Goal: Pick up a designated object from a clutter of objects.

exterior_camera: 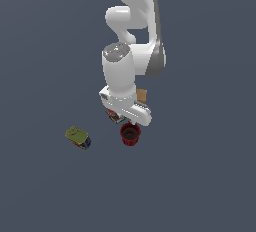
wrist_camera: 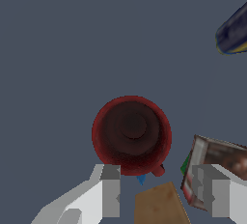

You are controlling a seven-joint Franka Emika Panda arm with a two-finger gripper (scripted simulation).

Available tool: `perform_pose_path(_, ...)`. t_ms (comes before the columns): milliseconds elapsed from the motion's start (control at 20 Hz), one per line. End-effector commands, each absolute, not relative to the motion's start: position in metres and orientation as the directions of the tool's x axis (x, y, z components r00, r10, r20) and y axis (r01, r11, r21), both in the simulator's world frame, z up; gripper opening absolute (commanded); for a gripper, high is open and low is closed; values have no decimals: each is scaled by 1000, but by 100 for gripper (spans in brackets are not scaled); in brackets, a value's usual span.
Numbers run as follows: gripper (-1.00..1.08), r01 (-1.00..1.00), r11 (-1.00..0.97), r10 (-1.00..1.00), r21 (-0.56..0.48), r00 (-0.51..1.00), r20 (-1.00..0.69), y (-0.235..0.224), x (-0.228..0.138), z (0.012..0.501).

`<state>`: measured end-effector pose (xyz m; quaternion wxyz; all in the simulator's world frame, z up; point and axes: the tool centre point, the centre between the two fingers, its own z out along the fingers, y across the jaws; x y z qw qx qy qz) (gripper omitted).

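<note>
The dark red round cup [exterior_camera: 130, 134] stands upright on the grey floor, its dark inside facing up. In the wrist view the cup [wrist_camera: 131, 135] lies just beyond the fingertips, outside the gap between them. My gripper [exterior_camera: 127, 112] hangs above the clutter, right beside the cup. It is open and empty [wrist_camera: 161, 191]. One finger [wrist_camera: 110, 191] shows near the cup's rim, the other finger [wrist_camera: 212, 191] over the small red-and-brown box [wrist_camera: 219, 162]. The tan box [wrist_camera: 159, 203] shows in the gap between the fingers.
The red-and-brown box [exterior_camera: 115, 116] and the tan box [exterior_camera: 142, 95] are partly hidden under my hand. A green-yellow tin [exterior_camera: 77, 137] lies apart, toward the exterior view's left; its dark end shows in the wrist view [wrist_camera: 234, 30].
</note>
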<state>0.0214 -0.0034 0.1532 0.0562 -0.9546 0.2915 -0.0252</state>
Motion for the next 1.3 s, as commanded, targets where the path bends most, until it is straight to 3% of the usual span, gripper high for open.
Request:
perform_pose_path(0,28,-610,-782,-616,-126,787,12,-8,19,137)
perform_pose_path(450,28,-709,-693,-716,-130,698,6,-19,11,106)
perform_pose_path(1250,28,-715,-687,-722,-129,692,6,-18,12,76)
